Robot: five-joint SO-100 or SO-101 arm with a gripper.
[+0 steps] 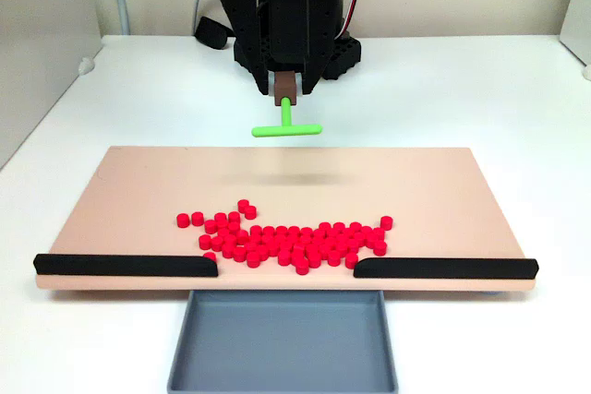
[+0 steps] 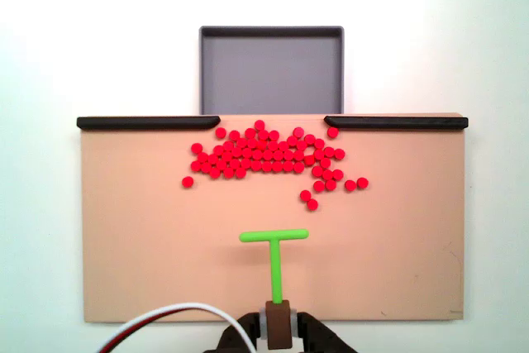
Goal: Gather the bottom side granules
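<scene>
Tray: a shallow grey tray [image 1: 282, 343] sits nearest the camera in a fixed view, on the white table [image 1: 517, 99], its far edge against the board's near edge, at the gap between the two strips.
Board: a flat peach-coloured board [image 1: 138, 191] lies on the table beyond the tray; in a fixed view from above it is a wide rectangle [image 2: 124, 245].
Strips: two long black strips run along the board's edge by the tray, one on the left [image 1: 125, 265] and one on the right [image 1: 445, 268] in a fixed view, with an open gap between them.
Granules: dozens of small red granules [image 1: 291, 239] lie in a loose band on the board, just behind the gap and the strips' inner ends; from above the band [image 2: 264, 155] is dense in the middle, with a few strays trailing off to the lower right and one apart at the left.
Pusher: a green T-shaped pusher [image 1: 287, 125] hangs above the board's far part with its crossbar toward the granules, well apart from them; its shadow falls on the board below. From above, its crossbar [image 2: 274, 236] points at the pile.
Gripper: the gripper [image 1: 286, 89] of the black arm is clamped on the stem of the pusher; from above it [image 2: 279, 320] sits at the board's edge away from the tray.
Cable: a red and white cable [image 2: 165, 320] curves in beside the arm.
</scene>
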